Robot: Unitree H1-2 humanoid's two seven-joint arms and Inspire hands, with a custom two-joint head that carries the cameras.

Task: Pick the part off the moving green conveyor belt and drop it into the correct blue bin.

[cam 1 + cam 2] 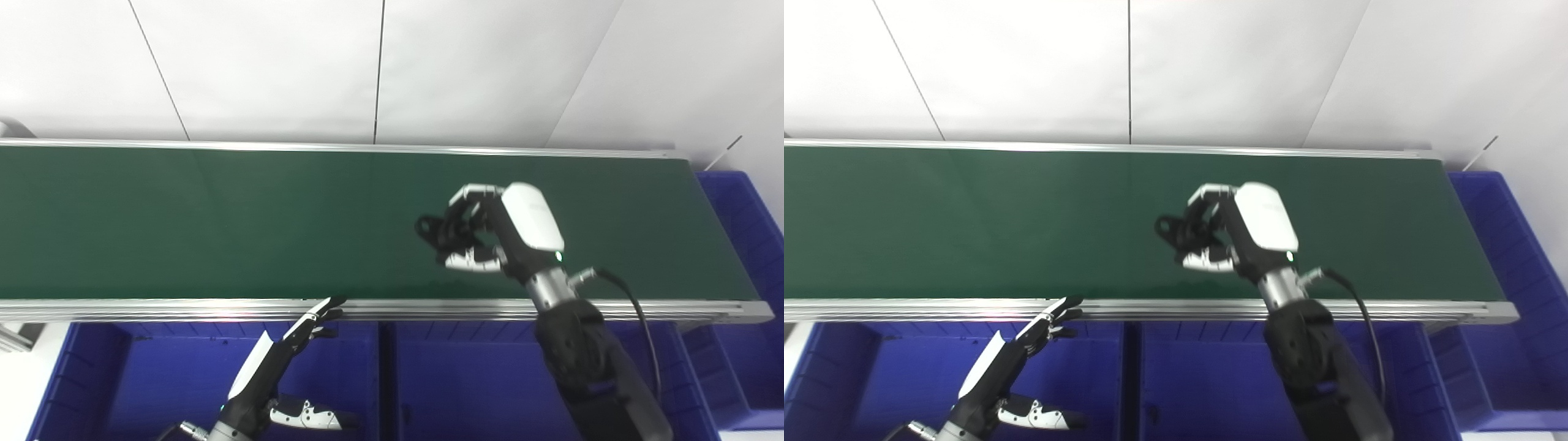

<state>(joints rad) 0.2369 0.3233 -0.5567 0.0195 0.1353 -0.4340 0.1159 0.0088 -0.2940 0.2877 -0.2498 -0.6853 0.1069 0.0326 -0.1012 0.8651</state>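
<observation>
Left hand (275, 373): lower left, fingers spread, empty, over a blue bin (153, 373).
Right hand (496, 229): centre, curled around a black part (432, 229) above the belt (184, 220).

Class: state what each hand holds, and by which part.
Right hand: fingers closed round a black part, its looped end sticking out. Left hand: open, nothing.

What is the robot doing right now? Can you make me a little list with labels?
belt: green conveyor belt, running left to right across the view
part: small black part, dark and hard to make out
right hand: right hand over the belt, fingers curled around the part
left hand: left hand open, holding nothing, over a bin
bins: blue bins below the belt's near edge, another blue bin at its right end
</observation>
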